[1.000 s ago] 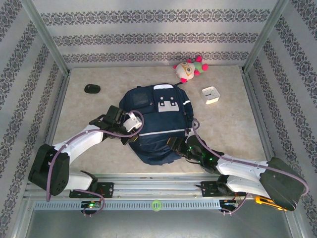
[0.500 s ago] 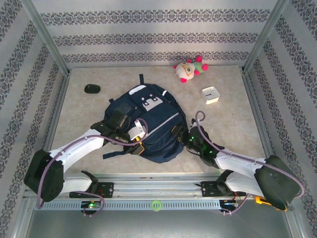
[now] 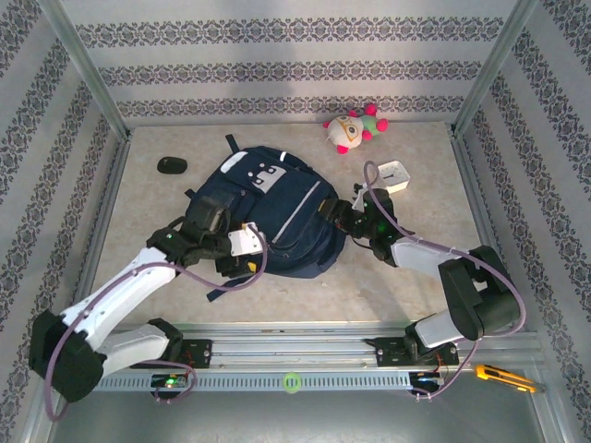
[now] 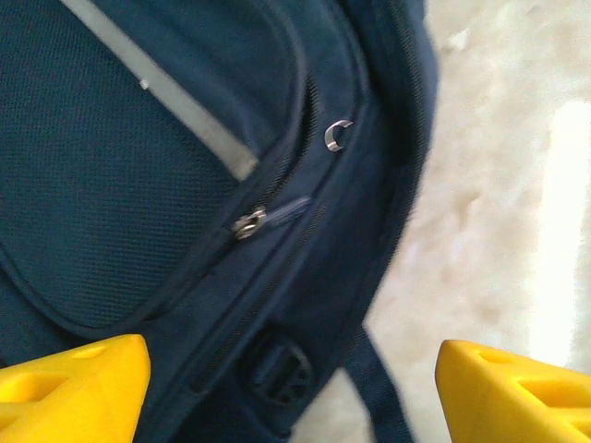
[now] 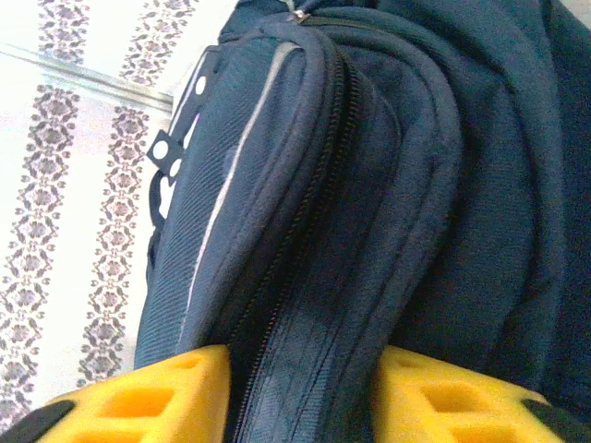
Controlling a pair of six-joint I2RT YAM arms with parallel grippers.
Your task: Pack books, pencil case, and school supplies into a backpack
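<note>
Your backpack [image 3: 277,212] lies flat near the middle of the counter [image 3: 416,277]. Its upper pocket with the white patches points to the far left and its rounded bottom sits toward the near right. A dark strap trails off its near-left edge onto the counter.

Your left gripper [image 3: 247,247] is at the backpack's near-left side, over the edge of the bag. In the left wrist view this gripper [image 4: 291,392] has its jaws released and spread wide, with the yellow fingertips [image 4: 74,388] well apart in the two lower corners. Below them you see the backpack [image 4: 138,185], a grey reflective stripe and a metal zipper pull [image 4: 249,221] lying on a closed zipper. The pale counter [image 4: 489,231] shows to the right.

Your right gripper [image 3: 334,212] is against the backpack's right side, near its middle. In the right wrist view this gripper [image 5: 305,406] has its jaws grasping a raised zippered ridge of the backpack [image 5: 369,185], and the fabric touches both yellow fingers [image 5: 138,397].

Beyond the bag, a plush toy [image 3: 354,127] lies at the far right. A square white clock [image 3: 394,175] sits just beyond your right arm, and a black oval object [image 3: 171,165] rests at the far left.
</note>
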